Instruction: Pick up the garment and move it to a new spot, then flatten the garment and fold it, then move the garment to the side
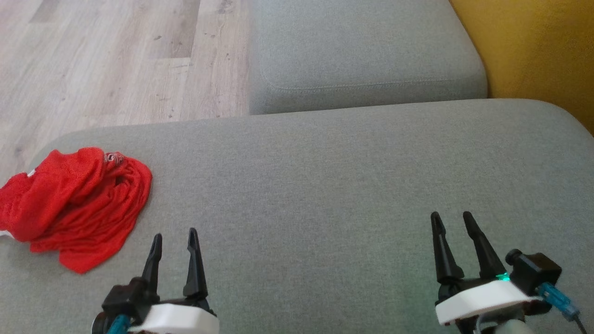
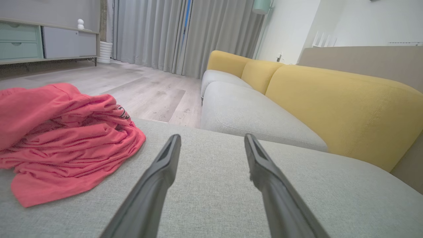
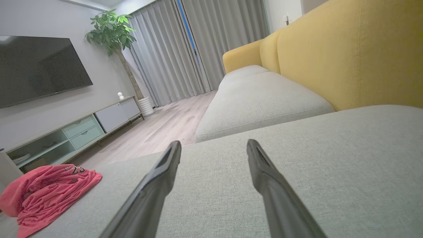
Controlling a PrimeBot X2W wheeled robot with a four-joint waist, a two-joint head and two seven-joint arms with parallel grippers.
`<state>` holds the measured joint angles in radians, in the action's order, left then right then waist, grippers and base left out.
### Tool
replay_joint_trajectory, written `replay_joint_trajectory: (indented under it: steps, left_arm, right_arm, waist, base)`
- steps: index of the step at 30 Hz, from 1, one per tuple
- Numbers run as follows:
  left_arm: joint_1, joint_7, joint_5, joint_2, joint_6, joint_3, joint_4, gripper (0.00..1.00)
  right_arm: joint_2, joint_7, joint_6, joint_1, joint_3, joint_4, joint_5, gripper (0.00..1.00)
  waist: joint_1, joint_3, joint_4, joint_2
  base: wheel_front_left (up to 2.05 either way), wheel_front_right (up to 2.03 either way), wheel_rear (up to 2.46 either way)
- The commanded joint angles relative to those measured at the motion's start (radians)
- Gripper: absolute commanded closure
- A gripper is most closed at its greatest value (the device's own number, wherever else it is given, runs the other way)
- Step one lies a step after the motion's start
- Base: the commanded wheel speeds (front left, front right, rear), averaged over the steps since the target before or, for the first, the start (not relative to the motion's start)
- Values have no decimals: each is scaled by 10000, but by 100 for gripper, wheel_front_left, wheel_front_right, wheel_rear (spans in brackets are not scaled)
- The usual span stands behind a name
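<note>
1. Red garment (image 1: 79, 204) lies crumpled near the left edge of the grey sofa cushion (image 1: 325, 185), untouched.
2. The left end effector (image 1: 175, 234) and right end effector (image 1: 450, 214) hover nearby, fingers spread wide, holding nothing.
3. Step in hand: the first pick-up, not yet begun. The next move likely calls for the left end effector to reach the heap and pinch a fold.

1. Red garment (image 1: 79, 204) of thin fabric, bunched into a loose, rumpled heap.
2. Lies at the left end of the grey cushion (image 1: 325, 185), close to its rounded corner.
3. Shows a small printed patch at the heap's far edge (too small to read).
4. Spreads one flatter flap toward the near side.
</note>
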<state>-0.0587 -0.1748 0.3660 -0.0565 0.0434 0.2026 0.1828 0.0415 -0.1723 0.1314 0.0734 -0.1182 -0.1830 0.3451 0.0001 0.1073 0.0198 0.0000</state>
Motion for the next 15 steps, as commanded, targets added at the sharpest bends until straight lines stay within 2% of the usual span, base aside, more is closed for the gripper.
replay_joint_trajectory:
  steps: [1, 15]
  left_arm:
    - [337, -147, -258, -107, 37, -137, -339, 0]
    - [242, -591, -1890, -44, -109, -78, -64, 0]
  right_arm:
    - [75, -176, -6, -366, -184, 327, -270, 0]
    - [82, -618, -7, -208, -401, -249, -1827, 0]
  waist:
    - [0, 13, -6, 0]
    - [-1, 209, 64, 0]
  base:
    - [0, 0, 0]
    - [0, 0, 0]
